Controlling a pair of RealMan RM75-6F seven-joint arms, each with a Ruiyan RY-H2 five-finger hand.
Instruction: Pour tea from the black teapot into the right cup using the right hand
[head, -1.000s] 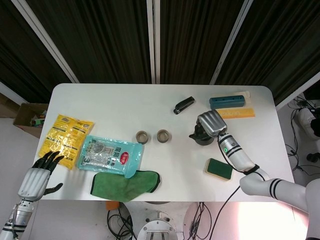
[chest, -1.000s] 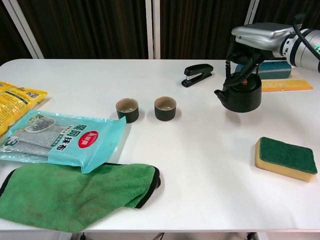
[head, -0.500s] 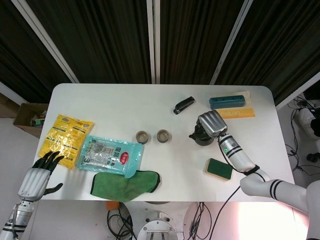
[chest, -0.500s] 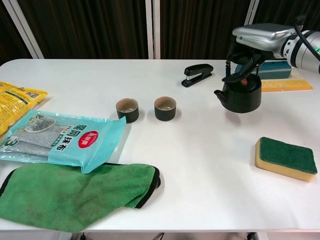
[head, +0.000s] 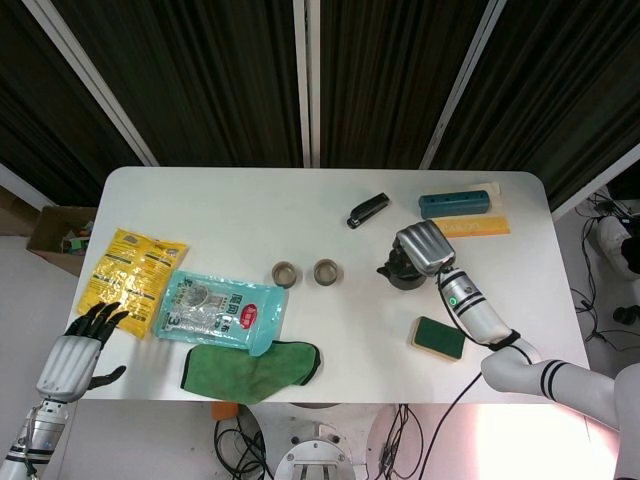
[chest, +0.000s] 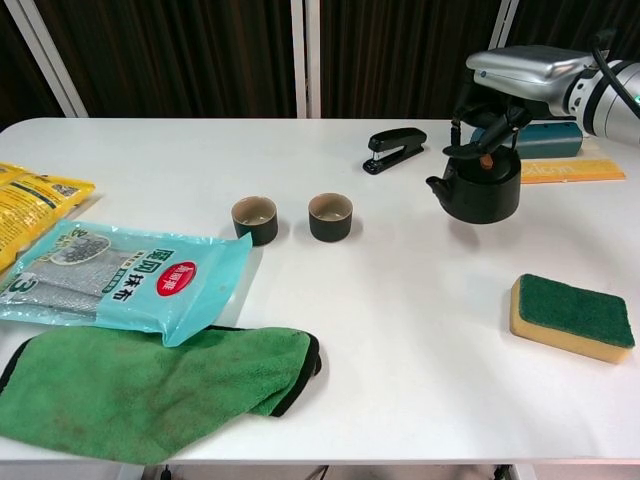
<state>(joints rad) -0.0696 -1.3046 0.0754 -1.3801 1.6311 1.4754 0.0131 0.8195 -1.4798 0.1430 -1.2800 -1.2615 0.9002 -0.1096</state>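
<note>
Teapot lifted slightly: black teapot (chest: 480, 190) has risen a touch and edged left under my right hand (chest: 520, 72).
Fingers clamped on its handle; right cup (chest: 330, 216) waits well apart at 9 o'clock. Left hand (head: 75, 352) idle, fingers apart.

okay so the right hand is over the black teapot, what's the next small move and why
Probably lift the black teapot a little. The right hand sits over its top with fingers curled at the handle, and the pot looks at or barely off the table, upright. The right cup stands well to its left, so it needs clearance before carrying over.
</note>
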